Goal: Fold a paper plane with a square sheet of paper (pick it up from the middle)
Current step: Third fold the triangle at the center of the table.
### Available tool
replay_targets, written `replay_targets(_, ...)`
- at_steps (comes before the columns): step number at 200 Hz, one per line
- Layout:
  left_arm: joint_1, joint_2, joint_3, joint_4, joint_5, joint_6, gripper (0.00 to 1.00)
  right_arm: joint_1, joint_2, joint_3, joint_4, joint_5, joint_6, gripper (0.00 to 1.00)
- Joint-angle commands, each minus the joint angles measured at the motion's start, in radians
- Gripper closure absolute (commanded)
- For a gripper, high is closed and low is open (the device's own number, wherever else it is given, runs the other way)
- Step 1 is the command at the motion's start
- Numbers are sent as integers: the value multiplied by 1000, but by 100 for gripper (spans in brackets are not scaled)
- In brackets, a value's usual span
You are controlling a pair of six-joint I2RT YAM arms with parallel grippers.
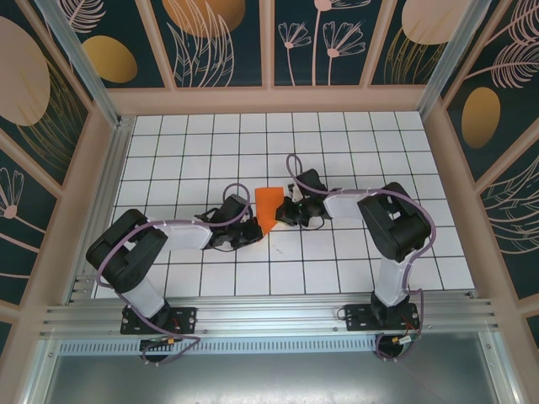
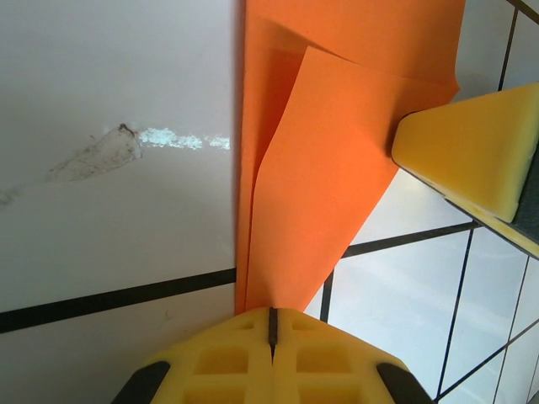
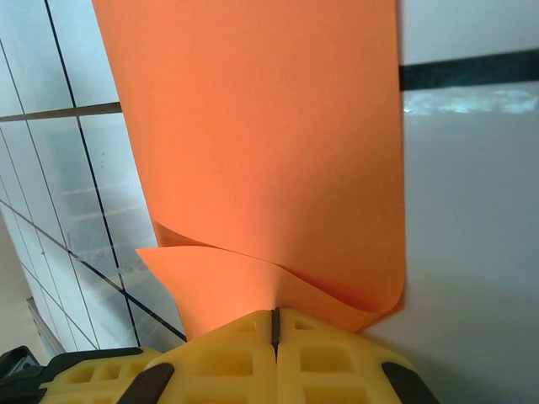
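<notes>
The thin bright orange square sheet of paper (image 1: pixel 268 204), creased into loose overlapping layers, sits mid-table between the arms on the glossy white tabletop with black grid lines (image 1: pixel 362 252). It looks featherlight, limp and easily crumpled, so light pinches at its edges, beside a crease, should suit it. The left gripper (image 2: pixel 272 313), ribbed yellow pads pressed together, nips one edge; the right gripper (image 3: pixel 274 313) clamps the opposite edge likewise
</notes>
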Motion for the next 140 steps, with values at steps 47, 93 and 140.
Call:
replay_targets(47,2,44,-27,-169,-53,32,95,-120,45,89,-25,67,-100,97)
replay_targets(93,2,41,-14,-167,-52,31,95,-109,-78,83,-50,71,-114,96)
replay_targets(140,2,39,-8,-161,-47,31,95,38,-119,1,-28,63,-32,97)
